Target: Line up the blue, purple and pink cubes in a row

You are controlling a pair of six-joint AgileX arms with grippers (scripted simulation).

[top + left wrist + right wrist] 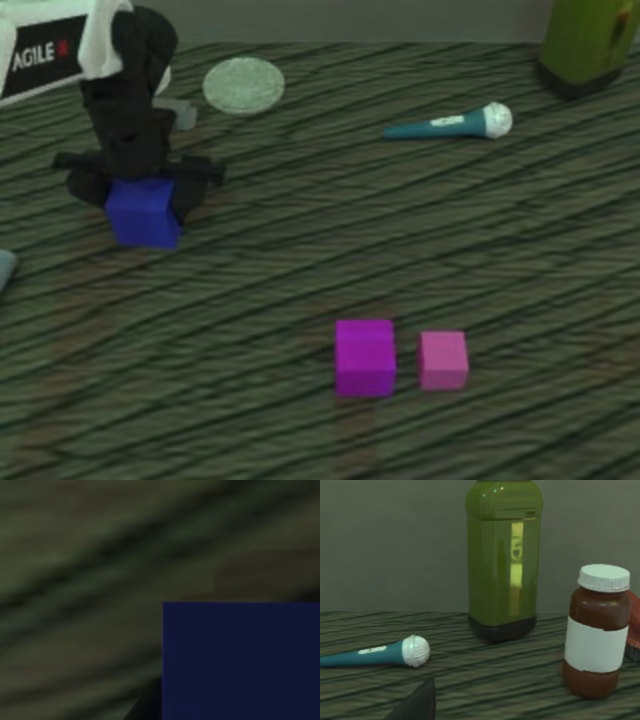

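Left gripper [143, 195] sits over the blue cube [144, 212] at upper left, fingers straddling it; grip uncertain. Purple cube [365, 357] and pink cube [443, 360] sit side by side, lower centre.

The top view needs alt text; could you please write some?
The left gripper sits over the blue cube at the table's left. The purple cube and pink cube stand side by side nearer the front, slightly apart.
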